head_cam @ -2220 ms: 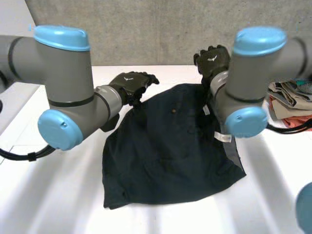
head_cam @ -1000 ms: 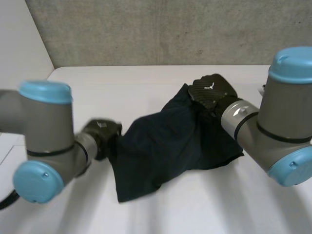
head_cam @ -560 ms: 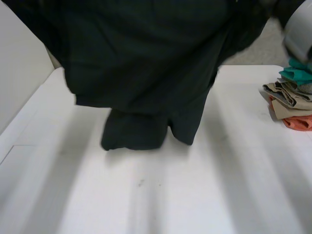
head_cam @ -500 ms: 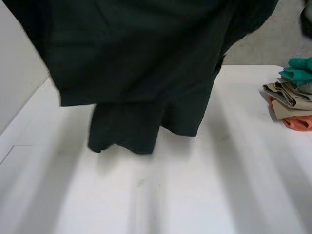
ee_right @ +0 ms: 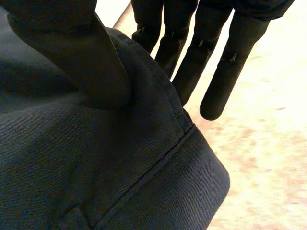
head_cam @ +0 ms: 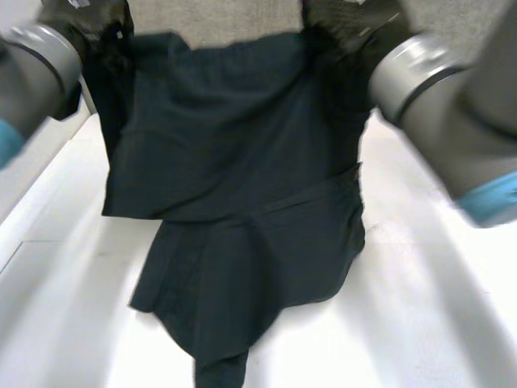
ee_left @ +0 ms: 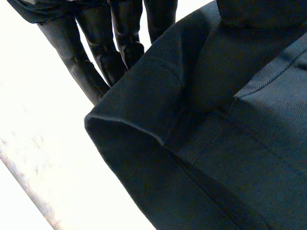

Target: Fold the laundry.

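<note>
A dark, near-black garment (head_cam: 242, 162) hangs stretched between my two hands above the white table (head_cam: 420, 307). Its lower part lies crumpled on the table toward the near edge. My left hand (head_cam: 89, 24) holds one upper corner; in the left wrist view its straight fingers (ee_left: 96, 43) lie behind the hemmed edge of the garment (ee_left: 216, 143), and the thumb presses the cloth onto them. My right hand (head_cam: 355, 24) holds the other upper corner. There the thumb (ee_right: 86, 62) pins the garment (ee_right: 96, 158) against the fingers (ee_right: 216, 52).
The grey right arm (head_cam: 452, 105) reaches across the table's right side and the left arm (head_cam: 32, 65) comes in at the far left. A grey wall stands behind the table. The table's left edge (head_cam: 32, 226) runs beside the hanging cloth.
The garment, picked up from the table and raised close in front of the camera, is now held farther out. Both hands show at its top corners and its lower part has spread toward the near edge.
</note>
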Controlling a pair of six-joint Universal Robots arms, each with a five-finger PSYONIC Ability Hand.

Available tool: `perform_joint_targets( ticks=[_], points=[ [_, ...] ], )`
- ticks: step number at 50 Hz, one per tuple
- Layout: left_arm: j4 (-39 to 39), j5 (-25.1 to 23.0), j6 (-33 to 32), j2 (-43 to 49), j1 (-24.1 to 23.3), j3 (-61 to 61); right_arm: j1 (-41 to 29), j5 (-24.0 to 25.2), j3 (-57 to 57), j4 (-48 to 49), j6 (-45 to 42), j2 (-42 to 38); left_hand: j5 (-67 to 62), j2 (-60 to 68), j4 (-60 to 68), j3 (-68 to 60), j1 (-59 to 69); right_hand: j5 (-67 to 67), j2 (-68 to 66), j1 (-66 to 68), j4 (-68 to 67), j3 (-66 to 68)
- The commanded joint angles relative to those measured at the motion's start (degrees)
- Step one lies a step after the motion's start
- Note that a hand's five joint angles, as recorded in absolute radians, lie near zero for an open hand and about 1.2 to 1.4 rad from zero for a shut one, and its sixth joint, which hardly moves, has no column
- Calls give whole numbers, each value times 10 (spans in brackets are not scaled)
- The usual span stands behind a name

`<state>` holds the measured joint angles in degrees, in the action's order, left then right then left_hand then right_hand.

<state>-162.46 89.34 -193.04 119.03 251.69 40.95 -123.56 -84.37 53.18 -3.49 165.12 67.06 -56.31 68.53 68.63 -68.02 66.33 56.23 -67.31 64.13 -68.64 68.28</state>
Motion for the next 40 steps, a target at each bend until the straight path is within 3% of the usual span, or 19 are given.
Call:
perform_joint_targets(
  ticks=[1, 2, 3, 4, 5, 7, 13, 18, 21, 23, 29, 34, 40],
  points=[
    [-52, 71, -68, 170, 45, -134, -54, 20, -45, 240, -7, -186, -137, 115, 114, -120, 137, 91, -80, 112, -67, 70],
    [-52, 81, -72, 183, 49, -147, -56, 25, -53, 266, -8, -203, -137, 115, 114, -120, 137, -55, 65, -34, 79, -75],
    [-50, 100, -76, 199, 56, -169, -62, 26, -70, 317, -16, -233, -49, 27, 26, -32, 49, -251, 262, -230, 275, -271],
    [-49, 102, -75, 204, 57, -176, -63, 25, -78, 330, -21, -246, 57, -79, -80, 74, -57, -284, 295, -263, 309, -305],
    [-45, 100, -70, 204, 57, -179, -63, 18, -95, 334, -37, -264, 353, -375, -376, 370, -353, -410, 420, -389, 434, -430],
    [-43, 92, -64, 196, 57, -175, -63, 10, -108, 327, -50, -274, 563, -585, -586, 580, -563, -562, 573, -541, 586, -583],
    [-36, 79, -47, 103, 57, -75, -47, -37, -97, 205, -70, -238, 563, -585, -586, 580, -563, -562, 573, -541, 586, -583],
    [-37, 73, -48, 15, 43, 44, -21, -37, -48, 77, -74, -182, 563, -585, -586, 580, -563, -562, 573, -541, 586, -583],
    [-30, 68, -45, -37, 25, 124, -4, -21, -15, -12, -88, -148, 558, -580, -581, 575, -558, -562, 573, -541, 586, -583],
    [-11, 66, -44, -74, 10, 186, 11, 5, 10, -80, -109, -125, 459, -481, -482, 476, -459, -562, 573, -541, 586, -583],
    [66, 45, -23, -134, -29, 328, 51, 71, 100, -203, -189, -87, 406, -429, -429, 423, -406, -379, 390, -358, 403, -400],
    [106, 5, 7, -140, -50, 410, 74, 92, 165, -193, -214, -81, 395, -417, -418, 412, -395, -323, 334, -303, 348, -344],
    [107, -38, 32, -126, -64, 467, 84, 112, 228, -99, -204, -94, 386, -408, -409, 403, -386, -328, 339, -307, 353, -349]
  ],
)
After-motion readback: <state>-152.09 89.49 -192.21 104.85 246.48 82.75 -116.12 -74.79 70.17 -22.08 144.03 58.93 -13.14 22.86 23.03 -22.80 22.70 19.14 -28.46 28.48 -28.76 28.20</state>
